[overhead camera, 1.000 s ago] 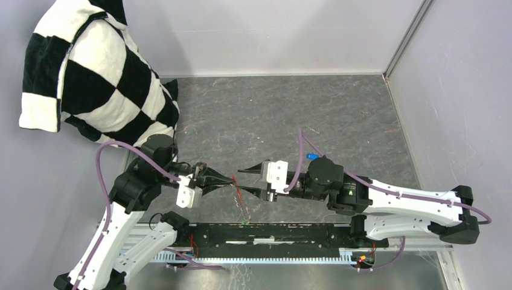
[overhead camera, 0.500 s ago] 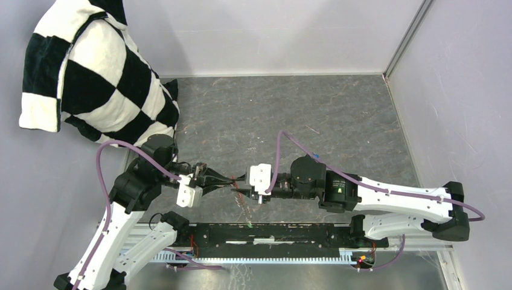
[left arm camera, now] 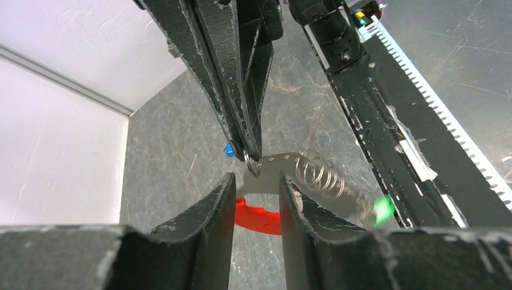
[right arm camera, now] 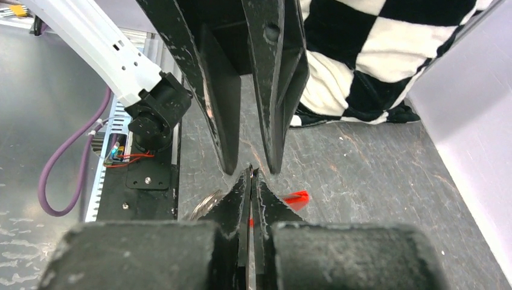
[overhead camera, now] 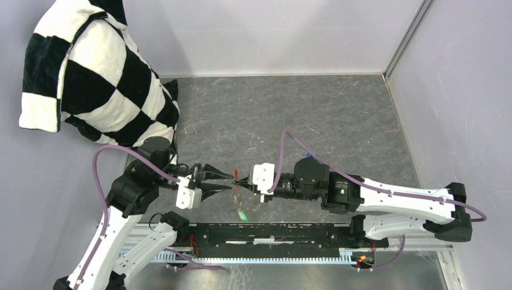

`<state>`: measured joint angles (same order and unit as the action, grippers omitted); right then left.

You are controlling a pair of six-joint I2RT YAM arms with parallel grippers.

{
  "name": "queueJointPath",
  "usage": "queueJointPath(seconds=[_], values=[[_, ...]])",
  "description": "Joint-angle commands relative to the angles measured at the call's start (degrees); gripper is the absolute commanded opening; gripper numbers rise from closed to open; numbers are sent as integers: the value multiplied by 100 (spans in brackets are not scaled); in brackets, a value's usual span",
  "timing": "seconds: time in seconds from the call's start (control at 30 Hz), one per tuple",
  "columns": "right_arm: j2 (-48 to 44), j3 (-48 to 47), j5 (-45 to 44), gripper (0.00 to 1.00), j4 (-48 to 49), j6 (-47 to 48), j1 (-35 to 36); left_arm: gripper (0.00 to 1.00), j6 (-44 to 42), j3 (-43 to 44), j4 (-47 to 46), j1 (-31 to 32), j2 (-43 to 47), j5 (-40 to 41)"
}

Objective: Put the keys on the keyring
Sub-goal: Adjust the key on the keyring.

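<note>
Right jaws pressed together, pinching the keyring by its thin rim, up off the desk. Left jaws are spread either side of it, gripping nothing. Risky! With the red tag, strap and blurred green key all dangling, that weight could twist the ring free. The blue key lies on the desk beyond.

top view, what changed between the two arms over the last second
The right gripper moved in toward the left arm and its jaws shut on the keyring. The left gripper opened its jaws, letting it go. The green key hangs below as before, and the checkered pillow stayed put.
</note>
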<state>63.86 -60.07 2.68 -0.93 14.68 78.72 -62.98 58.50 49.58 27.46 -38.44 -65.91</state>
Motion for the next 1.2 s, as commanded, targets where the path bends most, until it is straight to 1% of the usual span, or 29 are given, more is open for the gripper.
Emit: queueJointPath(seconds=[0.0, 0.03, 0.1, 0.17, 0.23, 0.3, 0.6, 0.83, 0.97, 1.07, 1.17], values=[[-319, 217, -379, 1, 501, -100, 12, 41, 702, -23, -239, 13, 245, 342], [-342, 264, -406, 1, 554, -120, 12, 41, 955, -92, -368, 13, 301, 429], [-341, 341, -371, 1, 677, -169, 14, 41, 1861, -303, -986, 13, 536, 537], [-324, 393, -318, 1, 796, -223, 12, 38, 2585, -530, -1466, 13, 696, 493], [-298, 409, -282, 1, 876, -261, 14, 33, 2965, -687, -1640, 13, 736, 308], [-271, 409, -172, 1, 930, -304, 12, 32, 3133, -741, -1636, 18, 673, 171], [-184, 354, 112, 1, 912, -378, 14, 32, 2731, -617, -1452, 13, 417, 245], [-102, 277, 130, 1, 849, -378, 14, 21, 2903, -545, -1401, 13, 377, 21], [-84, 247, -32, 1, 774, -369, 13, 21, 2903, -524, -1224, 13, 380, -63], [-92, 252, -33, 1, 795, -386, 14, 22, 2743, -545, -1092, 13, 398, -19], [-65, 236, -5, 1, 796, -395, 12, 18, 2662, -563, -1089, 13, 376, 124]])
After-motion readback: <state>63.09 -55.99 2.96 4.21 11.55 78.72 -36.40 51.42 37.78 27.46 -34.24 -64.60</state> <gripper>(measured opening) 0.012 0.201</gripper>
